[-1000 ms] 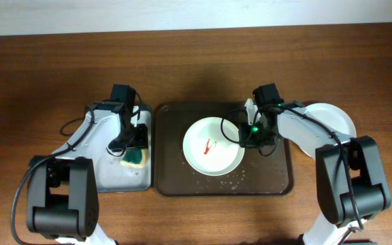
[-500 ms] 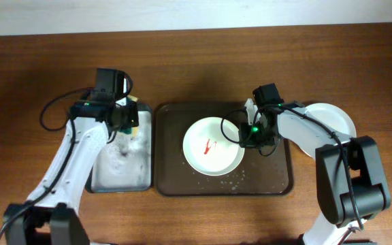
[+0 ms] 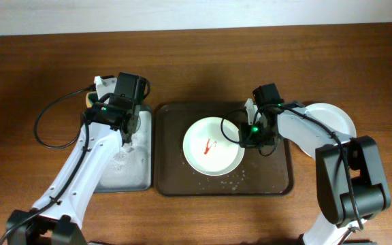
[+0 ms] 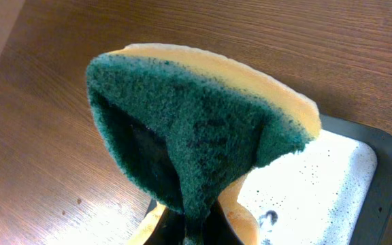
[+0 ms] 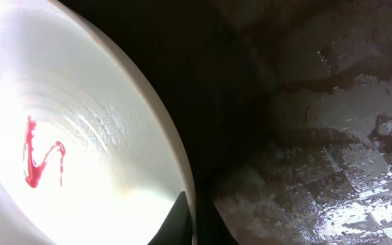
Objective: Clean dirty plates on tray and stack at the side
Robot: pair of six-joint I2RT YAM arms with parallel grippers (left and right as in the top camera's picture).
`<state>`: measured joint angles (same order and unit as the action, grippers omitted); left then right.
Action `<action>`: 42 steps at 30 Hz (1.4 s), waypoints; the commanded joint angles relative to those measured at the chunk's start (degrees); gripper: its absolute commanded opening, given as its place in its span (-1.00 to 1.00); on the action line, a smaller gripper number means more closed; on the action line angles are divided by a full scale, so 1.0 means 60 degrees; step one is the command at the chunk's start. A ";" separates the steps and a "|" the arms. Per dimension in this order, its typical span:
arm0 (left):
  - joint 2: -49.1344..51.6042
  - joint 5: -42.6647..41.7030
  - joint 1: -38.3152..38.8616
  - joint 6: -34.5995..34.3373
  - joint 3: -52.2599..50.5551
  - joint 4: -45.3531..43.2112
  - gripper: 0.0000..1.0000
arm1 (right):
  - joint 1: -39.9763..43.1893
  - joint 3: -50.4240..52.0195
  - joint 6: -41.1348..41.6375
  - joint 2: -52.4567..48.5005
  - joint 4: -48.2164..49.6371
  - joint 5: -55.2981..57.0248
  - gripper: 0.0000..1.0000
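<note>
A white plate with a red squiggle lies in the middle of the dark brown tray. My right gripper is shut on the plate's right rim. In the right wrist view the rim runs between the two dark fingers of the right gripper, with the smear at the left. My left gripper is shut on a green and yellow sponge, which is folded and held in the air over the sponge tray's far left corner.
The grey sponge tray, wet with foam specks, sits left of the brown tray. A second white plate lies on the table right of the brown tray, partly under my right arm. Droplets dot the brown tray's front.
My left gripper shut on the sponge in the grey tray, lifted it and swung toward the tray's far end. The right gripper and the plate have not moved.
</note>
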<state>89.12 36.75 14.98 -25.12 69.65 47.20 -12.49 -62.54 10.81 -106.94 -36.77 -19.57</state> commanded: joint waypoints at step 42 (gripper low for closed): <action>0.3665 -0.6444 0.2164 -0.0474 0.0076 -0.0772 -1.00 | -0.0051 0.0131 0.0965 0.0007 -0.0514 0.0138 -0.92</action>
<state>110.59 -8.08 32.34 -29.87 70.52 37.17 -12.97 -61.82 14.85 -107.09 -39.00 -23.51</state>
